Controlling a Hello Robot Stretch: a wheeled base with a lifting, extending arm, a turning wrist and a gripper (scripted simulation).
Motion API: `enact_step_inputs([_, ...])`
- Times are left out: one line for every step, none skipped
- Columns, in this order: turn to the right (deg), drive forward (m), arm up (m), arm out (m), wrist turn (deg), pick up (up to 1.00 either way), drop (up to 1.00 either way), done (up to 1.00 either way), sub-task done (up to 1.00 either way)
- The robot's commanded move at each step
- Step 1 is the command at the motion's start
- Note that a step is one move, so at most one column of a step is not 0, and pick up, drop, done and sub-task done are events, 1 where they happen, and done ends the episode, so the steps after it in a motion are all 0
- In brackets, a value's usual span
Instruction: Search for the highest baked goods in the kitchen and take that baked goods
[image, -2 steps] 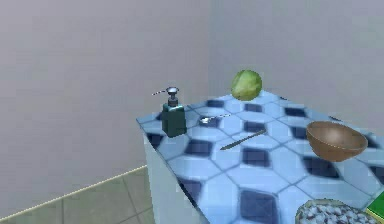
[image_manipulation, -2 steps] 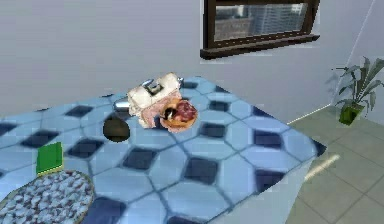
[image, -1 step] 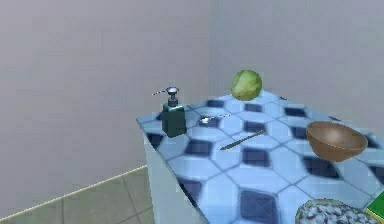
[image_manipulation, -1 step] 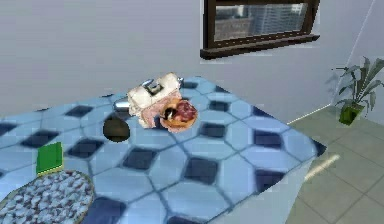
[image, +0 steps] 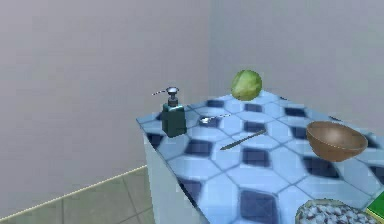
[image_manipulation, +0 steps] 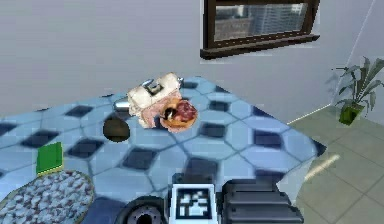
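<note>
A round reddish-brown lump (image_manipulation: 179, 116), possibly a baked good, lies on the blue-tiled counter (image_manipulation: 240, 135) against a pale boxy appliance (image_manipulation: 152, 96). At the arm side view's bottom edge rises the dark arm (image_manipulation: 255, 205) with a white marker square (image_manipulation: 195, 203). Right of that square is the gripper's dark body (image_manipulation: 148, 214). Its far end is cut off by the picture's edge, so I cannot tell whether it holds anything.
In the forward view the counter (image: 270, 160) carries a dark soap dispenser (image: 174, 112), a green lettuce (image: 247, 84), a spoon (image: 210, 120), a knife (image: 243, 140) and a brown bowl (image: 336, 140). A green pad (image_manipulation: 48, 157) and a grey speckled bowl (image_manipulation: 55, 195) lie near the arm. A window (image_manipulation: 260, 25) and a potted plant (image_manipulation: 355, 90) stand beyond.
</note>
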Motion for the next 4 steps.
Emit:
enact_step_inputs([0.0,0.0,0.0,0.38,0.0,0.0,0.0,0.0,0.0])
enact_step_inputs([0.0,0.0,0.0,0.0,45.0,0.0,0.0,0.0,0.0])
enact_step_inputs([0.0,0.0,0.0,0.0,45.0,0.0,0.0,0.0,0.0])
enact_step_inputs([0.0,0.0,0.0,0.0,45.0,0.0,0.0,0.0,0.0])
